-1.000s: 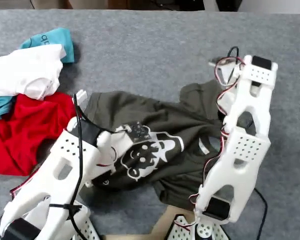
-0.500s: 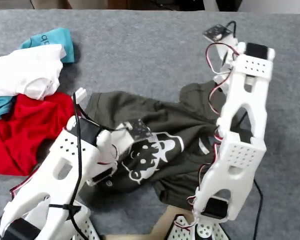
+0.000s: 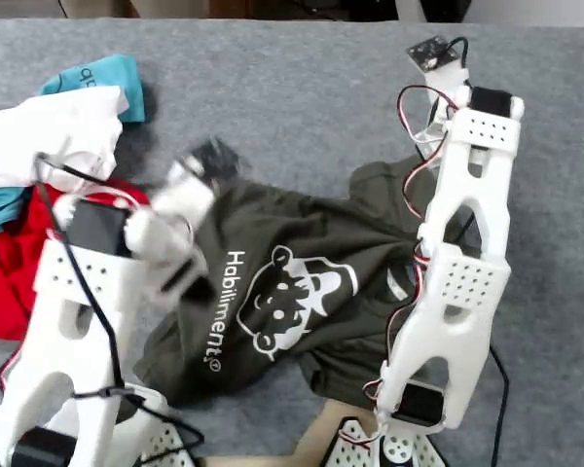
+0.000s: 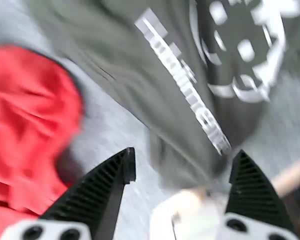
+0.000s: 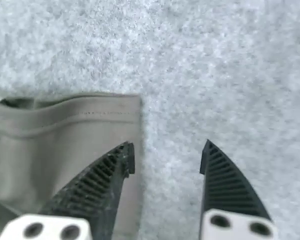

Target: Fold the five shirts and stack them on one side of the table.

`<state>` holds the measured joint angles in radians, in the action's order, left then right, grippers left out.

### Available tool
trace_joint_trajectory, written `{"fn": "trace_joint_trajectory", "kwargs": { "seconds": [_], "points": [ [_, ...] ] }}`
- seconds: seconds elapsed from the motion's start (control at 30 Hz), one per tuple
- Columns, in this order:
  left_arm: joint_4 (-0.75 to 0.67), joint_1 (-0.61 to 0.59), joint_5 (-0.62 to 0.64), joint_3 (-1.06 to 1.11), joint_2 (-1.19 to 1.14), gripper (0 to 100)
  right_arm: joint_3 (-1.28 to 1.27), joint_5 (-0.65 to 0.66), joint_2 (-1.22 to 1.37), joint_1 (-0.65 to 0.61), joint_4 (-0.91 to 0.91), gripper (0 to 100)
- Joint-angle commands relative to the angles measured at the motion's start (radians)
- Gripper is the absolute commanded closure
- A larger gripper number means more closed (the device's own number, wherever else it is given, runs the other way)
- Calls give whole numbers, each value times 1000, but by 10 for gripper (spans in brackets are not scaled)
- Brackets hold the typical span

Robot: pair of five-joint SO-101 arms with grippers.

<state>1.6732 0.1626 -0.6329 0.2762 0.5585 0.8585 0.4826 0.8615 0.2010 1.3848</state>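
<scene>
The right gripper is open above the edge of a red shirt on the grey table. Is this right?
One thing is wrong: the colour. The right wrist view shows the right gripper open above the edge of a dark olive shirt, not a red one, on the grey table.

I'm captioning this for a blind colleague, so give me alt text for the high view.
A crumpled dark olive shirt with a white cartoon print lies on the grey table, flanked by the left arm and the right arm. A red shirt, white shirt and teal shirt are heaped at the picture's left edge.
</scene>
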Motion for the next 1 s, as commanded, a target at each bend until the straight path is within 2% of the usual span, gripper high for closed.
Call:
{"fn": "trace_joint_trajectory", "kwargs": {
  "seconds": [0.0,0.13,0.27,0.47,0.6,0.73,0.97],
  "points": [
    [-190,-52,143,-137,-116,750,113,-31,58,10,-8,771],
    [-377,-89,350,-245,-400,757,213,-29,122,13,31,771],
    [-439,-103,456,-477,-687,757,288,-29,171,13,54,771],
    [-439,-137,465,-789,-1009,757,367,-35,217,12,86,771],
    [-365,-183,465,-941,-1144,757,377,-35,228,10,86,771],
    [-308,-222,465,-1036,-1259,757,354,-35,228,-12,94,771],
    [-227,-221,465,-1125,-1388,760,294,-35,229,-74,110,770]
  ]
}}
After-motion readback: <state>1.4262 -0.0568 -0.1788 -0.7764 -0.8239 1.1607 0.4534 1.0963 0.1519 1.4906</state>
